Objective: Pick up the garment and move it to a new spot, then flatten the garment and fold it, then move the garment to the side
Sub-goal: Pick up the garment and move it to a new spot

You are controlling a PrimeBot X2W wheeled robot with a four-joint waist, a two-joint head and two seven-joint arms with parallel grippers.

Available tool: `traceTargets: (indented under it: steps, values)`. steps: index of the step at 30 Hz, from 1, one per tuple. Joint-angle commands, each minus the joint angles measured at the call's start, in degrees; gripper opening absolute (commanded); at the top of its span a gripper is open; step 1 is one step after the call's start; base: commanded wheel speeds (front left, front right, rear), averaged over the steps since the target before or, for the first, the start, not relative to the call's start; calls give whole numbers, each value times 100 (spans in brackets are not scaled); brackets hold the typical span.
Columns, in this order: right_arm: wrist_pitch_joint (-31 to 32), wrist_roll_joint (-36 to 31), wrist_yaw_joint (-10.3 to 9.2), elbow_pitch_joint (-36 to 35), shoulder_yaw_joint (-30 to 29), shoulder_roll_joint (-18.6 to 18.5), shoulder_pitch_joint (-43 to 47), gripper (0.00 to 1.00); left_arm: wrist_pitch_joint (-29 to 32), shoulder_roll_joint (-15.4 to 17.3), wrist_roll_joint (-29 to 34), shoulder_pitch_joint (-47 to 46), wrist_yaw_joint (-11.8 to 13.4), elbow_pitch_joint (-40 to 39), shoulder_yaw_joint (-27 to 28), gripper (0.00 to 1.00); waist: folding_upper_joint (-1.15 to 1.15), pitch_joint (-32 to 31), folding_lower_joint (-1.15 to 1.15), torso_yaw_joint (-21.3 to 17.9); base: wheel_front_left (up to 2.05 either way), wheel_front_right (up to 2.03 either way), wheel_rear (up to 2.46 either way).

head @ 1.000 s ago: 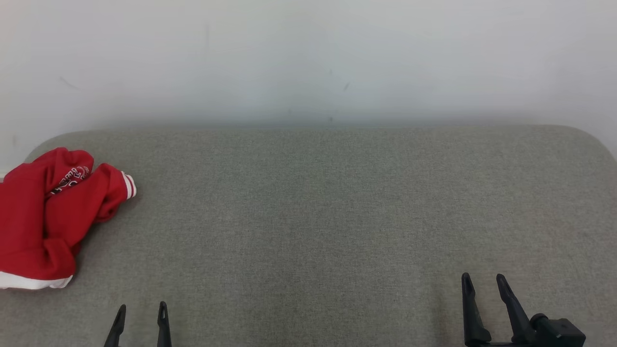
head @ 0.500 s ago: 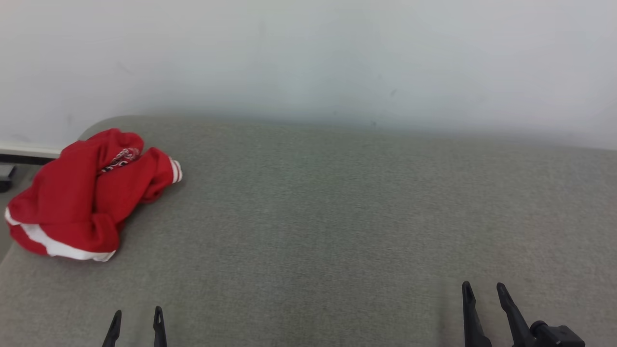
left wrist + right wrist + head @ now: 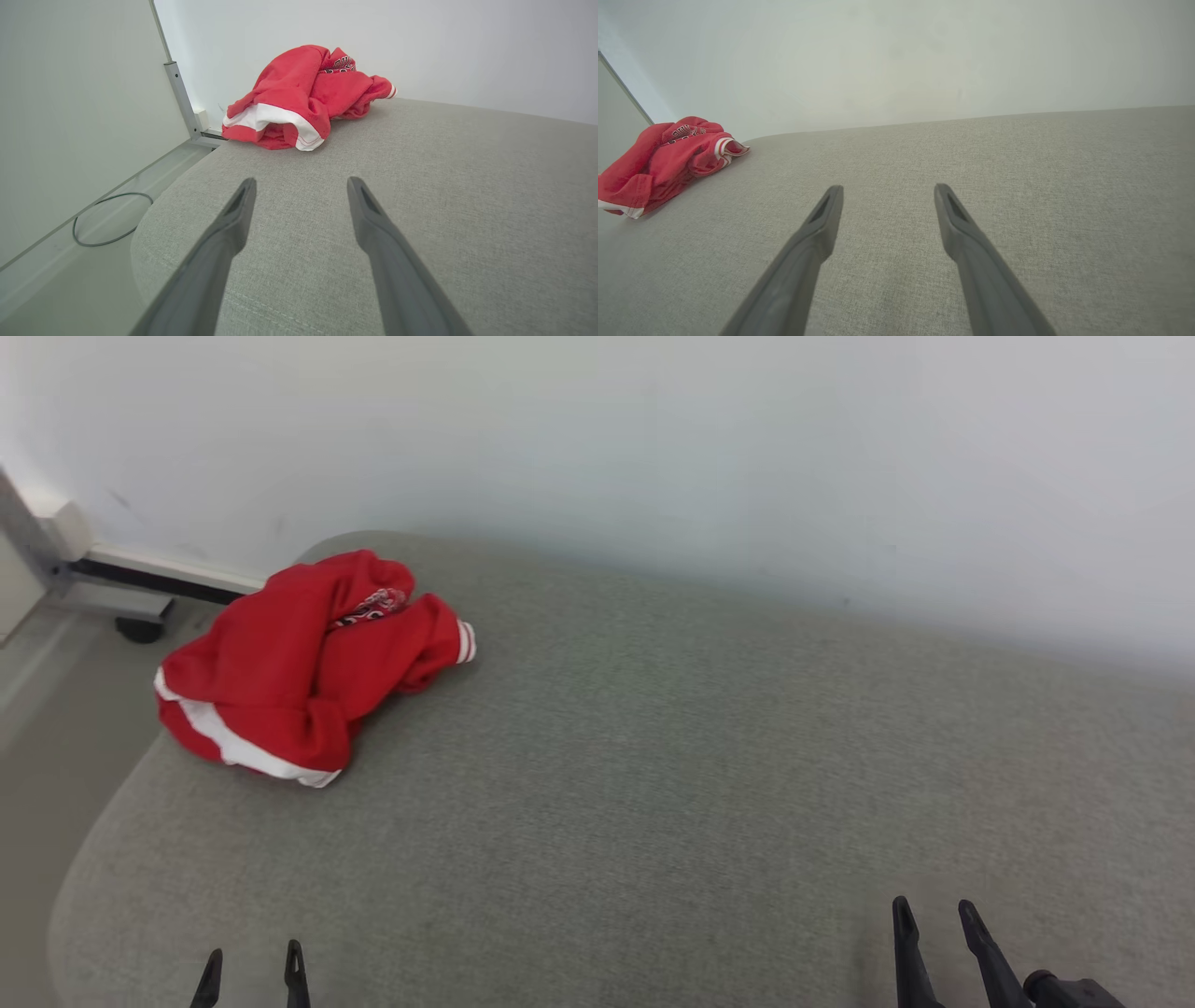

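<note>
**Red garment bunched at the worktop's far-left corner, both claws released**

In the head view the garment lies in a crumpled heap at about 10 o'clock on the grey fabric-covered worktop, close to its rounded far-left corner. It is red with white trim along one edge, a striped white cuff poking out at its right side, and some lettering showing in a fold on top. A pale wall runs behind the worktop.

The left claw sits at 7 o'clock, its two dark fingers spread apart and holding nothing. The right claw sits at 5 o'clock, also spread and empty. Both are well apart from the garment.

From the left wrist, the left claw points at 12 o'clock, and the garment lies straight ahead of it. From the right wrist, the right claw hangs over bare fabric, with the garment off at 9 o'clock.
</note>
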Motion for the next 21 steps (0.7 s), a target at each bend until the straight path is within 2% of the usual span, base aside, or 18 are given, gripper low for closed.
traceTargets:
  steps: [1,11,21]
  values:
    - [-16,23,-12,13,16,6,34,100,-30,-7,33,35,4,7,40,100,0,-59,0,292,0,0,0]
    - [-16,16,-12,36,68,7,78,100,-30,38,48,136,-7,27,248,100,0,-178,0,847,0,0,0]
    - [-16,-114,-12,162,320,5,-247,100,-30,7,-72,202,119,-148,428,100,0,-52,0,968,0,0,0]
